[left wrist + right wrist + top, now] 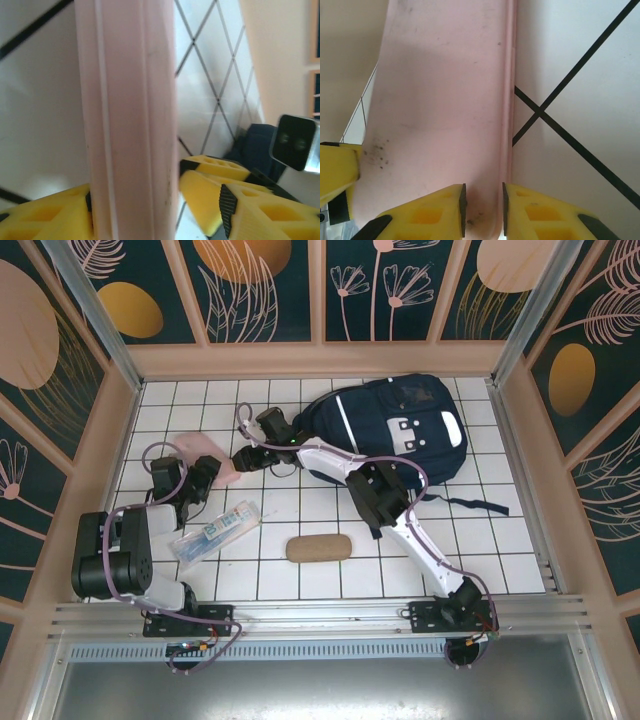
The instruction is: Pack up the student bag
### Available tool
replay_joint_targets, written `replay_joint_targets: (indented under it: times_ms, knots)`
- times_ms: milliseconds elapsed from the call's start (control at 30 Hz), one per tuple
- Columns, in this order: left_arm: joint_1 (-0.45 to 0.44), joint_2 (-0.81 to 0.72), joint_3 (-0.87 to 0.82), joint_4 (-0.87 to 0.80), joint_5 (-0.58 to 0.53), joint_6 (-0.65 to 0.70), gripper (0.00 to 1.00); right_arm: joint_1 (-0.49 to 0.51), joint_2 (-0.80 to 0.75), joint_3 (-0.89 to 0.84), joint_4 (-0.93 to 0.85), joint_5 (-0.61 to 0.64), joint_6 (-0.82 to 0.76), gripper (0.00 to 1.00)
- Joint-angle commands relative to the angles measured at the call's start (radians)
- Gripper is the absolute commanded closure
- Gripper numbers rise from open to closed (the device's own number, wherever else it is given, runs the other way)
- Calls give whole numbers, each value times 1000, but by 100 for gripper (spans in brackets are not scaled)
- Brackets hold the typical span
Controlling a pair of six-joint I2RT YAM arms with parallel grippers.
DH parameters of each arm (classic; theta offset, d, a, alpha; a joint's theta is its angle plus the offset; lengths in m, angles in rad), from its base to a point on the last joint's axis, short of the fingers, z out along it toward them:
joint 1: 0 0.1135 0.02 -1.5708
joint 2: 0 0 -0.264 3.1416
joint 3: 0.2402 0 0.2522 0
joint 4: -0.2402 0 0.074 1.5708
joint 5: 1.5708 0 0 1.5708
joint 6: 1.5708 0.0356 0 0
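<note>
The student bag [400, 425], navy with white stripes and grey patches, lies at the back right of the tiled table. A pale pink case [200, 452] lies at the left. Both grippers are at it. My left gripper [203, 478] [159, 200] straddles the pink case [125, 110] and is open. Its left pad touches the case and its right pad stands off with a gap. My right gripper [243, 460] [482, 210] pinches the rim at the end of the pink case [440, 100], with both pads against it. The right gripper's yellow fingers [210, 175] show beside the case in the left wrist view.
A clear pouch with blue contents [215, 530] lies near the left arm. A brown oval case [318, 548] sits front centre. Wooden walls [320, 358] ring the table. A dark strap [470, 502] trails off the bag to the right.
</note>
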Motion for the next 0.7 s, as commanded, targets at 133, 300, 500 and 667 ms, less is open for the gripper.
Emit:
replay_joint_targets:
  times_ms: [133,300,500,667]
  knots:
    - [-17,56,77,-8,58,51,60,30,-29,-28,-101,-9,11,71]
    - [-17,35,87,-62,35,72,76,9,-132,-48,-121,83,14,66]
    - [-17,-19,120,-123,59,104,74,-38,-351,-159,-178,376,-8,59]
    - [-17,-67,133,-130,109,98,73,-105,-501,-261,-293,703,-27,57]
